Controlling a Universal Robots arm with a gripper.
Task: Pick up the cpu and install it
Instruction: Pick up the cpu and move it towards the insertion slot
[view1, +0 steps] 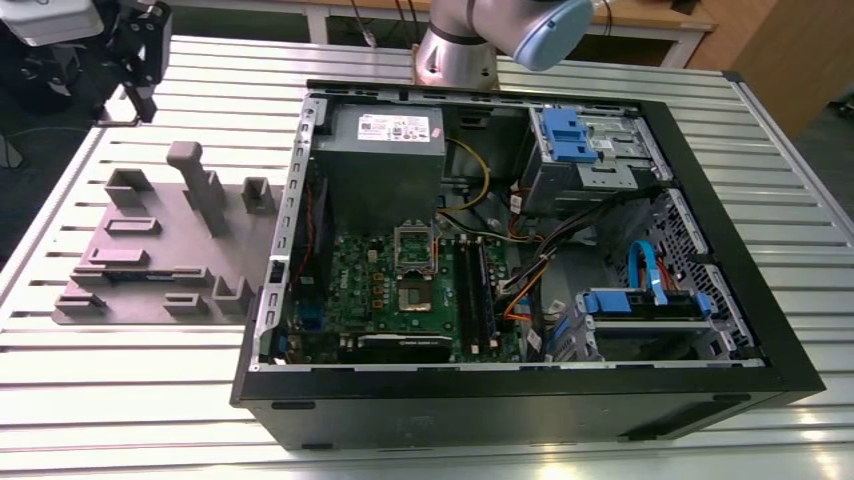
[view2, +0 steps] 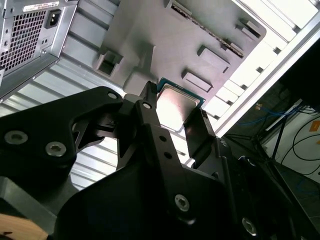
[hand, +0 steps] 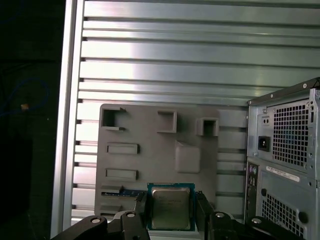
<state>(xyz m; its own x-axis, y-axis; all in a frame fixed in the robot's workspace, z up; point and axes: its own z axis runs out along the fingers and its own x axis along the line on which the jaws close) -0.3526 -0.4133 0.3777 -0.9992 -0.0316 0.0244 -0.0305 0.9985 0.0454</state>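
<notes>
Between the fingers of the gripper (hand: 171, 200), the cpu (hand: 170, 214) is pinched by two opposite edges, raised clear of the grey fixture (hand: 150, 135). Its flat square top is seen as shiny silver-grey, edged by a thin blue-green rim.
</notes>
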